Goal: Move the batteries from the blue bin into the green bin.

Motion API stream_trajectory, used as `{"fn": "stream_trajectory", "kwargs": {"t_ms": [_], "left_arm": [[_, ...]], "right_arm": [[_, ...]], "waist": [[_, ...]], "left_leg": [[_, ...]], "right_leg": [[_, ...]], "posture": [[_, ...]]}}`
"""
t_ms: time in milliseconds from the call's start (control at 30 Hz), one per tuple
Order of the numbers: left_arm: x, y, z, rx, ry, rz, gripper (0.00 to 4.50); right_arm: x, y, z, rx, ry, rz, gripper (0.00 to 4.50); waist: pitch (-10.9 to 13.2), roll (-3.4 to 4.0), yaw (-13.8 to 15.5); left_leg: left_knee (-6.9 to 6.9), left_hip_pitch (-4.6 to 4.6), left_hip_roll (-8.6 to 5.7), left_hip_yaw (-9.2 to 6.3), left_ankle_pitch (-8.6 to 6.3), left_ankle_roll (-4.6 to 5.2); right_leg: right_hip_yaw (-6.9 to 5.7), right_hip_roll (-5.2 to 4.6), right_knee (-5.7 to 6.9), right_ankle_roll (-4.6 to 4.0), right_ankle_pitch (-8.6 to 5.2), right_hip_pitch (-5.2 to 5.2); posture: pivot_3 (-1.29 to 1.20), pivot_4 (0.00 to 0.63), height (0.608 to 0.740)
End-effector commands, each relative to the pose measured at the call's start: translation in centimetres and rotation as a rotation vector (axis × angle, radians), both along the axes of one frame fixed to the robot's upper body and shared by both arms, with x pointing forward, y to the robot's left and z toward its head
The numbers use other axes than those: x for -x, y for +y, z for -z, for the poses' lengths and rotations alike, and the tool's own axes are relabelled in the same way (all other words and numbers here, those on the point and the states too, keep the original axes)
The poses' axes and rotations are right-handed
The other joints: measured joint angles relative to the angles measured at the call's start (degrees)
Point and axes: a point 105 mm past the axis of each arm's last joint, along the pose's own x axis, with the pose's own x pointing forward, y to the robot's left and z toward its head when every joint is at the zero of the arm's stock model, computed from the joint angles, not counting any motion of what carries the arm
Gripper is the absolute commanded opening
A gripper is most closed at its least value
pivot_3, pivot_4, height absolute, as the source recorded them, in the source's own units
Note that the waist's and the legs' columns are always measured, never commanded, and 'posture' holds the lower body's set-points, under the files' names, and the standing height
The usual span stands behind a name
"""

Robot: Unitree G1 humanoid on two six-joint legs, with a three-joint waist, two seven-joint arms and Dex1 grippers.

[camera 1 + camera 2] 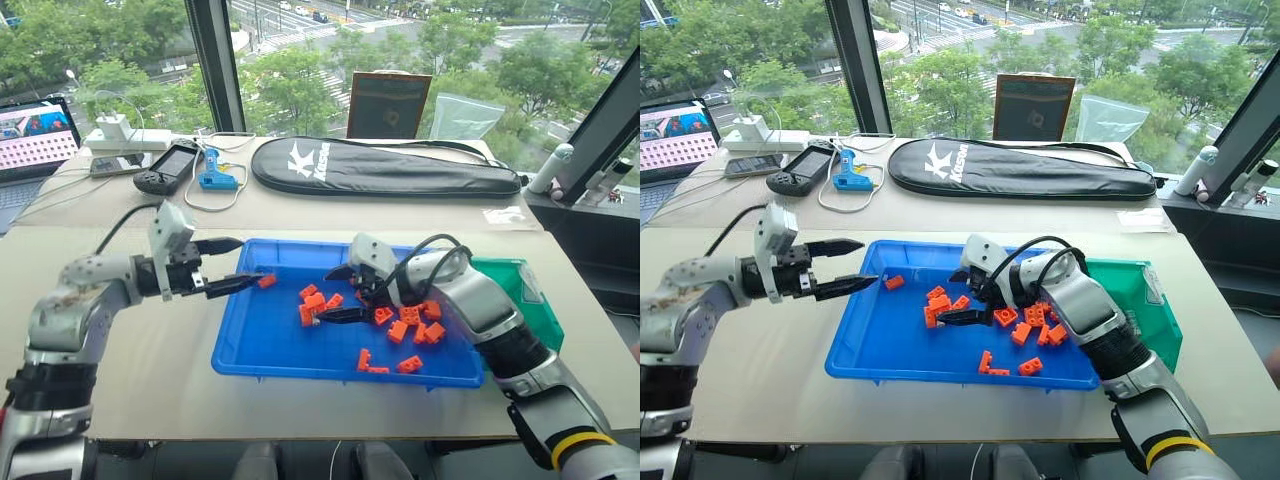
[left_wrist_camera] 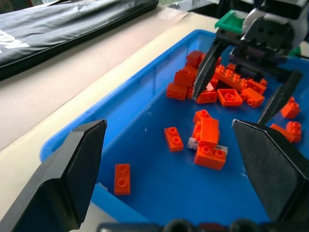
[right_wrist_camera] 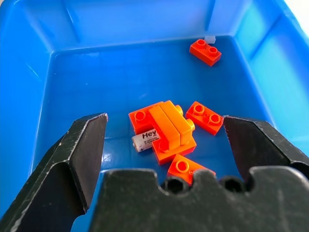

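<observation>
The right gripper (image 3: 161, 145), jaws spread and empty, hovers above a small grey-silver battery (image 3: 145, 140) half buried under orange toy bricks (image 3: 169, 126) in the shallow blue plastic bin (image 3: 72, 77); it looks set to pick, which calls for descending and closing on the battery's exposed end. The left gripper (image 1: 232, 265) waits spread and empty.

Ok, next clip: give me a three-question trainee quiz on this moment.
1. True or false: the right gripper has its fingers open over the blue bin.
2. Where does the visible battery lie? A) bare in a corner B) partly under orange bricks C) on the rim
3. Fill in: the green bin stands at the blue bin's ___ side, by the robot's own sides.
Key: 1 true; 2 B; 3 right.
</observation>
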Motion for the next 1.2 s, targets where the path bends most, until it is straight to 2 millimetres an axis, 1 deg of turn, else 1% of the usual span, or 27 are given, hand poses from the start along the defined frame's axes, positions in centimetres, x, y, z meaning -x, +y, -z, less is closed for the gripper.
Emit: {"fn": "stream_trajectory", "kwargs": {"t_ms": [33, 100, 167, 233, 267, 300, 333, 400, 500, 567, 633, 700, 733, 767, 833, 933, 967, 1033, 1067, 1133, 1200], "left_arm": [[1.2, 0.7, -0.3, -0.057, -0.038, 0.049, 4.50], [1.8, 0.7, 0.1, -0.079, -0.028, 0.074, 4.50], [1.9, 0.7, 0.1, -0.075, -0.032, 0.080, 4.50], [2.0, 0.5, 0.1, -0.090, -0.052, 0.092, 4.50], [2.0, 0.5, 0.1, -0.098, -0.055, 0.097, 4.50], [2.0, 0.4, 0.2, -0.102, -0.056, 0.100, 4.50], [2.0, 0.5, 0.4, -0.113, -0.053, 0.099, 4.50], [1.9, 0.4, 0.8, -0.133, -0.041, 0.104, 4.50], [1.9, 0.2, 0.8, -0.138, -0.044, 0.120, 4.50], [1.8, 0.1, 0.9, -0.148, -0.042, 0.131, 4.50], [1.7, 0.0, 1.1, -0.168, -0.050, 0.146, 4.50], [1.6, -0.3, 1.1, -0.169, -0.051, 0.163, 4.50], [1.6, -0.4, 1.0, -0.165, -0.051, 0.169, 4.50], [1.6, -0.5, 1.0, -0.161, -0.046, 0.178, 4.50], [1.9, -1.0, 1.1, -0.144, -0.004, 0.221, 4.50], [2.0, -1.3, 1.3, -0.157, 0.011, 0.256, 4.50], [1.9, -1.4, 1.3, -0.159, 0.010, 0.258, 4.50], [1.5, -1.7, 1.4, -0.163, 0.000, 0.264, 4.50], [1.4, -1.8, 1.4, -0.164, -0.002, 0.266, 4.50], [1.3, -1.9, 1.5, -0.168, -0.003, 0.275, 4.50], [1.4, -2.0, 1.8, -0.183, 0.021, 0.312, 4.50]], "right_arm": [[-0.3, 0.5, -0.8, -0.015, -0.042, -0.031, 4.44], [-0.3, 0.8, -0.8, -0.034, -0.031, -0.035, 4.44], [-0.4, 0.9, -0.4, -0.030, -0.023, -0.037, 4.44], [-0.6, 1.1, 0.1, -0.030, -0.012, -0.032, 3.94], [-0.7, 1.1, 0.3, -0.027, -0.012, -0.030, 3.84], [-0.8, 1.2, 0.4, -0.025, -0.012, -0.029, 3.56], [-0.8, 1.2, 0.6, -0.030, -0.009, -0.031, 3.14], [-0.8, 1.0, 1.0, -0.016, -0.020, -0.032, 2.52], [-0.9, 0.6, 0.9, -0.034, -0.022, -0.015, 1.44], [-0.9, 0.1, 0.5, -0.039, -0.034, -0.003, 0.91], [-1.0, -0.7, -0.5, -0.042, -0.059, 0.015, 0.86], [-1.0, -1.5, -3.2, -0.123, -0.077, 0.058, 0.86], [-1.0, -2.1, -4.1, -0.151, -0.060, 0.088, 0.85], [-0.9, -2.8, -4.6, -0.160, -0.025, 0.120, 0.85], [-1.0, -5.5, -5.2, -0.147, 0.007, 0.223, 0.85], [-1.0, -9.4, -7.0, -0.173, 0.034, 0.366, 0.85], [-1.0, -11.0, -7.6, -0.169, 0.026, 0.424, 0.85], [-0.7, -15.7, -8.6, -0.131, -0.004, 0.583, 0.85], [-0.5, -16.9, -8.8, -0.116, -0.012, 0.627, 0.85], [-0.1, -18.7, -8.3, -0.038, -0.037, 0.680, 0.85], [0.7, -20.4, -6.9, 0.043, -0.010, 0.723, 0.85]], "waist": [[0.00, 0.00, 0.03], [0.00, 0.01, 0.01], [0.00, 0.01, 0.01], [0.00, 0.01, 0.12], [0.00, 0.01, 0.15], [0.00, 0.01, 0.13], [0.00, 0.01, 0.11], [0.00, 0.01, 0.08], [0.01, 0.01, 0.08], [0.01, 0.01, 0.08], [0.01, 0.01, 0.19], [0.01, 0.01, 0.25], [0.01, 0.01, 0.27], [0.01, 0.01, 0.26], [0.01, 0.01, 0.34], [0.01, 0.01, 0.49], [0.02, 0.00, 0.52], [0.02, 0.00, 0.60], [0.03, 0.01, 0.77], [0.02, 0.01, 0.73], [0.02, 0.01, 0.24]], "left_leg": [[0.00, 0.00, 0.00, 0.01, 0.00, 0.00], [0.00, 0.02, 0.00, 0.01, 0.00, 0.00], [0.00, 0.04, 0.00, 0.01, 0.00, 0.00], [0.00, 0.04, 0.00, 0.01, 0.00, 0.00], [0.00, 0.04, 0.00, 0.02, 0.00, 0.00], [0.00, 0.04, 0.00, 0.02, 0.00, 0.00], [0.00, 0.04, 0.00, 0.02, 0.00, 0.00], [0.00, 0.04, 0.00, 0.03, 0.00, 0.00], [-0.01, 0.04, 0.00, 0.03, 0.00, 0.00], [-0.01, 0.04, 0.01, 0.03, 0.00, 0.00], [-0.01, 0.04, 0.01, 0.02, 0.00, 0.00], [-0.01, 0.03, -0.01, 0.03, 0.00, 0.00], [-0.01, 0.02, -0.01, 0.03, 0.00, 0.00], [0.00, 0.03, -0.01, 0.03, 0.00, -0.01], [-0.01, 0.03, 0.00, 0.02, 0.00, 0.00], [-0.02, 0.03, -0.02, 0.03, 0.00, 0.00], [-0.02, 0.02, -0.03, 0.04, 0.00, 0.00], [-0.04, 0.02, -0.03, 0.04, 0.00, 0.00], [-0.04, 0.01, -0.04, 0.04, 0.00, 0.00], [-0.04, 0.00, -0.06, 0.05, -0.01, 0.00], [-0.07, 0.03, -0.04, 0.08, -0.01, 0.01]], "right_leg": [[0.00, 0.00, 0.00, 0.00, 0.00, 0.00], [0.00, 0.01, 0.00, -0.02, 0.01, 0.00], [0.00, 0.00, 0.00, -0.03, 0.01, 0.02], [0.00, 0.00, 0.00, -0.02, 0.01, 0.02], [-0.01, 0.00, -0.01, -0.02, 0.01, 0.03], [0.00, -0.01, -0.01, -0.02, 0.01, 0.03], [0.00, -0.01, -0.01, -0.02, 0.01, 0.03], [0.00, 0.00, -0.01, -0.03, 0.01, 0.02], [0.00, 0.01, 0.00, -0.02, 0.01, 0.01], [0.00, 0.01, -0.01, -0.02, 0.01, 0.01], [0.00, 0.00, -0.01, -0.02, 0.01, 0.01], [0.00, -0.01, -0.01, -0.02, 0.01, 0.02], [0.00, -0.01, -0.01, -0.02, 0.01, 0.02], [0.00, -0.01, -0.01, -0.02, 0.01, 0.01], [0.00, 0.00, -0.01, -0.02, 0.01, 0.02], [-0.02, -0.03, -0.06, -0.02, 0.01, 0.04], [-0.02, -0.05, -0.08, -0.02, 0.01, 0.04], [-0.02, -0.05, -0.09, -0.02, 0.01, 0.04], [-0.02, -0.05, -0.09, -0.02, 0.00, 0.03], [-0.01, -0.06, -0.12, -0.01, 0.00, 0.04], [0.02, -0.04, -0.14, -0.01, 0.00, 0.04]], "posture": [[0.00, 0.150, 0.733], [0.00, 0.150, 0.733], [0.00, 0.150, 0.733], [0.00, 0.150, 0.733], [0.00, 0.150, 0.733], [0.00, 0.150, 0.733], [0.00, 0.150, 0.733], [0.00, 0.150, 0.733], [0.00, 0.150, 0.733], [0.00, 0.150, 0.733], [0.00, 0.150, 0.733], [0.00, 0.150, 0.733], [0.00, 0.150, 0.733], [0.00, 0.150, 0.733], [0.00, 0.150, 0.733], [0.00, 0.150, 0.733], [0.00, 0.150, 0.733], [0.00, 0.150, 0.733], [0.00, 0.150, 0.733], [0.00, 0.150, 0.733], [0.00, 0.150, 0.733]]}}
